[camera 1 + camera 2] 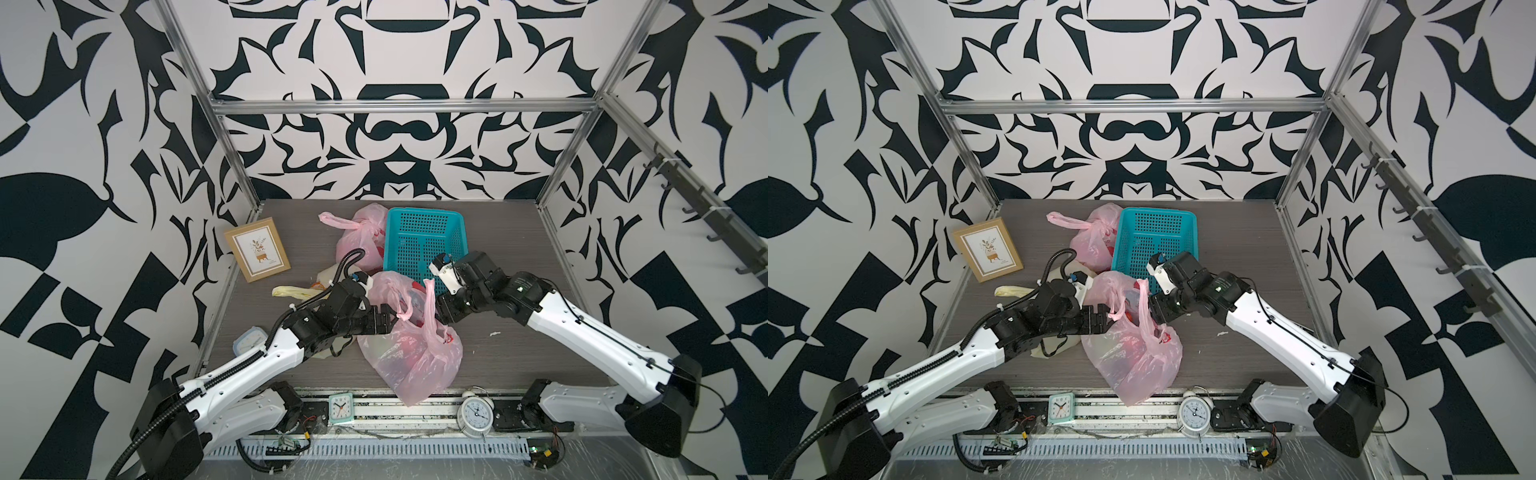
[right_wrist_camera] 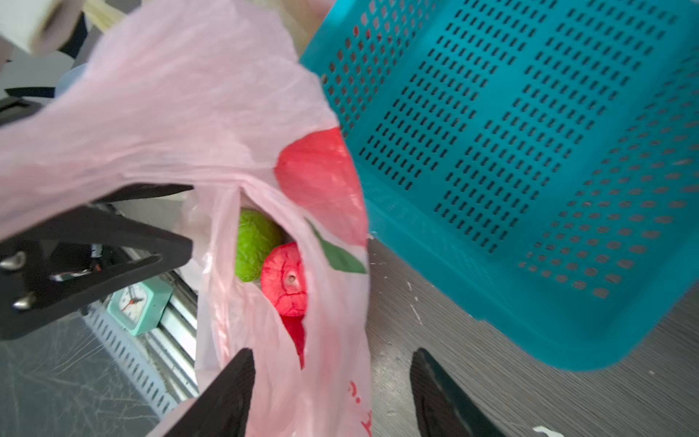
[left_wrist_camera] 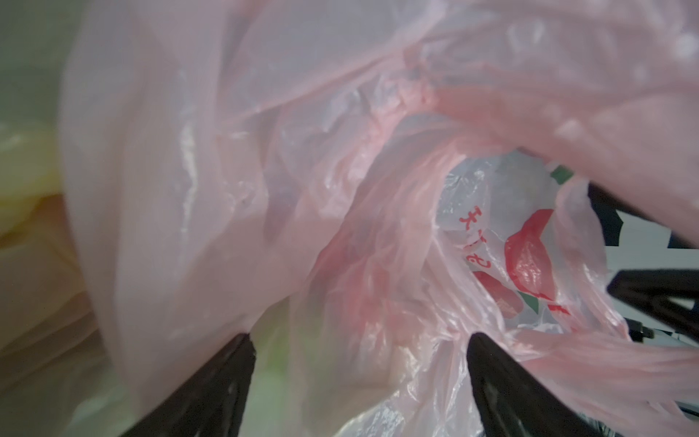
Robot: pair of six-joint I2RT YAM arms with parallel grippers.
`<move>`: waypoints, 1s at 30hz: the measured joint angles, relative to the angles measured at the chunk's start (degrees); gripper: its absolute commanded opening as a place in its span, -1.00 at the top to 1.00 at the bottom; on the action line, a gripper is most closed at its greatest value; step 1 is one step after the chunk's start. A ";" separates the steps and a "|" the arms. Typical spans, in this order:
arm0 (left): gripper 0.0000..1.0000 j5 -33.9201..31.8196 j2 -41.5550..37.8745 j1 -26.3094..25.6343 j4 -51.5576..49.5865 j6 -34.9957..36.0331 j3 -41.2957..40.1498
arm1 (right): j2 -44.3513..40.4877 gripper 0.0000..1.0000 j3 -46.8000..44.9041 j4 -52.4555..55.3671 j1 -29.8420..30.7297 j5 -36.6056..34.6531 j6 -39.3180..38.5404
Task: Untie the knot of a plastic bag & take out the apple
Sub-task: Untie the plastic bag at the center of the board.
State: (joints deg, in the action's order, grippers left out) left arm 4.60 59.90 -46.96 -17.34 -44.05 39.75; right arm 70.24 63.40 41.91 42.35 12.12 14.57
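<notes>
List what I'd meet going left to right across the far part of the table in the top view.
Wooden-framed picture → knotted pink plastic bag → teal perforated plastic basket.

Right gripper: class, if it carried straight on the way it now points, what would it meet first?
Most likely the pink bag: its thin wall lies directly ahead of the open right gripper. The red apple sits just behind, inside the bag's mouth, though depth is hard to judge.
</notes>
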 measured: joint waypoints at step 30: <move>1.00 20.00 -1.31 27.21 7.50 7.78 1.44 | 6.64 0.96 -1.27 -15.72 0.70 10.64 5.90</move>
State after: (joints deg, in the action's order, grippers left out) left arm 24.60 58.59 -19.75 -9.85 -36.27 41.19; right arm 76.88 62.13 26.20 43.05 22.76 20.47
